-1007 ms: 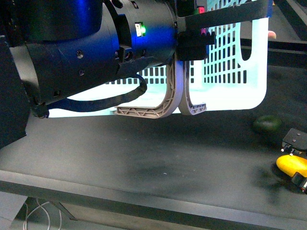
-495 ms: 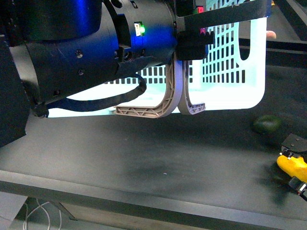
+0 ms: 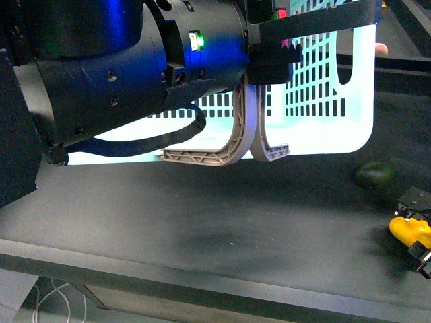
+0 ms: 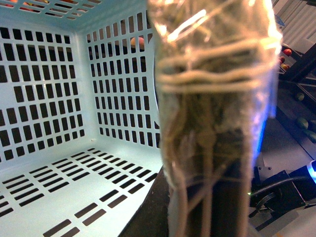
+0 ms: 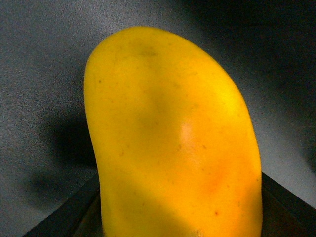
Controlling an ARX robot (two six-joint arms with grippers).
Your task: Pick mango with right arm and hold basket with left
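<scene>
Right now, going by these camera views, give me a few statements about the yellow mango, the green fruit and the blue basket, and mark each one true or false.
1. The bright yellow oval mango sits between the fingers of the small black right gripper. True.
2. The dark green oval fruit lies inside the light blue slotted plastic basket. False: it lies on the dark table, outside the basket.
3. The left wrist view shows no fruit on the basket floor. True.
4. The small light on the bulky black left arm glows red. False: it glows green.
</scene>
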